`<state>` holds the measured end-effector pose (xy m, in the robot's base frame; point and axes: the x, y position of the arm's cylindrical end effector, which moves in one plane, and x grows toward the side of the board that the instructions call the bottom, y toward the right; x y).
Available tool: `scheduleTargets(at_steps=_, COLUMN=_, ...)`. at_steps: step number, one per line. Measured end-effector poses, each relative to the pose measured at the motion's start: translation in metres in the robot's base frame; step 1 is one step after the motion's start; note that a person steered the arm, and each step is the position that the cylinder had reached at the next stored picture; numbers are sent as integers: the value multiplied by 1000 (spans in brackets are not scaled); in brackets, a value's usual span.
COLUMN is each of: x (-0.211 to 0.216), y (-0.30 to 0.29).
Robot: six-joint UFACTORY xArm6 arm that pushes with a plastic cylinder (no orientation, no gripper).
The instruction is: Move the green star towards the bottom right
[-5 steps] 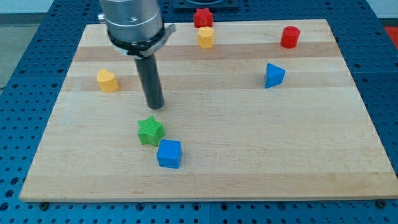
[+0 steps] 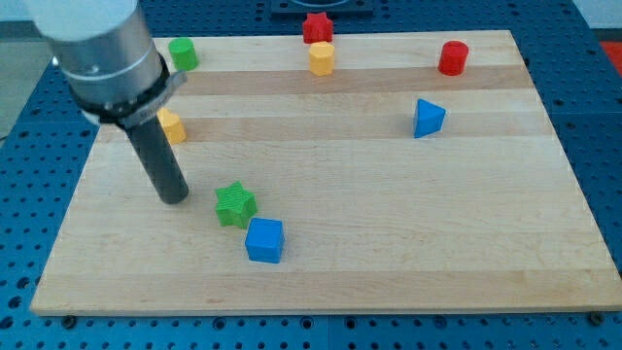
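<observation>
The green star (image 2: 235, 204) lies on the wooden board (image 2: 389, 243), left of centre. A blue cube (image 2: 264, 240) sits just below and to the right of it, almost touching. My tip (image 2: 176, 198) rests on the board a short way to the left of the star, with a small gap between them. The dark rod rises up and to the left to the grey arm body.
A yellow block (image 2: 171, 125) sits partly behind the rod. A green cylinder (image 2: 183, 53) is at the top left. A red block (image 2: 317, 27) and a yellow block (image 2: 322, 58) are at top centre. A red cylinder (image 2: 453, 57) and a blue block (image 2: 427, 118) are on the right.
My tip has moved left and down, from above the star to its left side. The green cylinder is now uncovered. The blocks have not moved.
</observation>
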<state>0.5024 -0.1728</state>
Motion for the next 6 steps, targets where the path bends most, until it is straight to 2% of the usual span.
scheduleTargets(at_steps=1, x=5, y=53)
scheduleTargets(at_steps=2, x=7, y=137)
scheduleTargets(at_steps=3, x=19, y=195)
scheduleTargets(at_steps=6, x=35, y=261)
